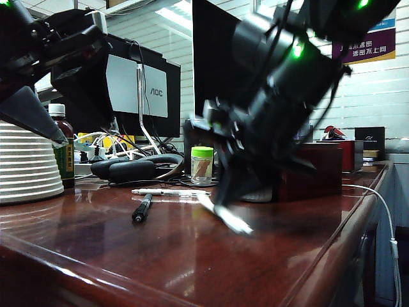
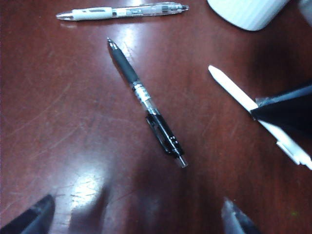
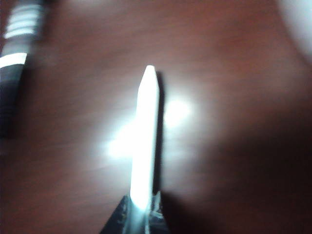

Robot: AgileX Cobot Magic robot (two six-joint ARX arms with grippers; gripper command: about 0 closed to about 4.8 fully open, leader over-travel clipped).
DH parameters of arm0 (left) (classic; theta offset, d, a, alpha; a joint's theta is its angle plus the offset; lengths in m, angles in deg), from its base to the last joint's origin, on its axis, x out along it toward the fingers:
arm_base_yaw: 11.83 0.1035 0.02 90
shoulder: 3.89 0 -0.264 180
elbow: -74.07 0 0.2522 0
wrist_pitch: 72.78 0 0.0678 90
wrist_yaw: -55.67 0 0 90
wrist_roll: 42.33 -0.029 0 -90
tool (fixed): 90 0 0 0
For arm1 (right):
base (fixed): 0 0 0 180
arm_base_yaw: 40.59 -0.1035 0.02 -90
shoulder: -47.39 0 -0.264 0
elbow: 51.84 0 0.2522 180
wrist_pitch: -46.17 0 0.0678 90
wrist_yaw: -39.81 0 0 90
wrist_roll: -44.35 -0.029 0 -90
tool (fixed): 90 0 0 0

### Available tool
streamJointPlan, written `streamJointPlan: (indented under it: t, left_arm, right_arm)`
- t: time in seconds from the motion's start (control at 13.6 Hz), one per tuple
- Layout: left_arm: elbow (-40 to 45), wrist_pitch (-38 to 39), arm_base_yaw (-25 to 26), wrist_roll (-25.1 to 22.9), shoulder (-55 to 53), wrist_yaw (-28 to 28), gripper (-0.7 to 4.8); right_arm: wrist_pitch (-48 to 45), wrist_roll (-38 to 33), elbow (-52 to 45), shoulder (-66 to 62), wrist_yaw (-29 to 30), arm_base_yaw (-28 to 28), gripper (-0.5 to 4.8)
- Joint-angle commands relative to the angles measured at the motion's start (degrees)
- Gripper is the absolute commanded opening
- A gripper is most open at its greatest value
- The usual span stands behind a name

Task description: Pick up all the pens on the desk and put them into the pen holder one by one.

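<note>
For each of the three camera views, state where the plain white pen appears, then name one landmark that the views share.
Exterior view: plain white pen slants down from the right gripper, centre, near the desk.
Left wrist view: at the right edge, pinched by that dark gripper.
Right wrist view: centre, between the fingertips.
Shared landmark: the black pen, exterior and left wrist views.

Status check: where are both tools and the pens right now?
Right tool shut on white pen, low over desk. Left tool open, hovering above black pen. Clear pen on desk beside pen holder. Nothing blocking.
</note>
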Motion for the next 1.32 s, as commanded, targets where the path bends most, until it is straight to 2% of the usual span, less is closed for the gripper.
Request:
streamJointPlan:
  t: [0.07, 0.37, 0.52, 0.74, 0.96, 1.32]
  left_arm:
    - [-0.3, -0.4, -0.1, 0.0, 0.0, 0.2, 4.79]
    - [-0.3, -0.6, 0.0, 0.0, 0.0, 1.9, 4.79]
    - [-0.3, -1.9, 0.0, 0.0, 0.0, 1.9, 4.79]
    - [-0.3, -11.8, 0.0, 0.0, -0.6, -2.2, 4.79]
    - [-0.3, -20.9, -0.1, 0.0, -5.6, -8.2, 4.79]
    - [-0.3, -21.6, -0.5, 0.0, -10.8, -9.2, 4.79]
  right_arm:
    - [-10.1, 2.6, 0.4, 6.4, 0.6, 0.5, -0.01]
    - [-33.2, 14.7, 0.4, 14.2, 0.3, 4.3, -0.01]
    - [-43.0, 15.2, 0.4, 14.3, 0.3, 8.6, -0.01]
    - [-44.3, 15.3, 0.4, 11.1, 0.4, 13.7, -0.01]
    - [-44.7, 15.3, 0.4, 4.7, 0.6, 14.3, -0.01]
    - [-44.7, 18.5, 0.4, -1.1, 0.4, 14.3, -0.01]
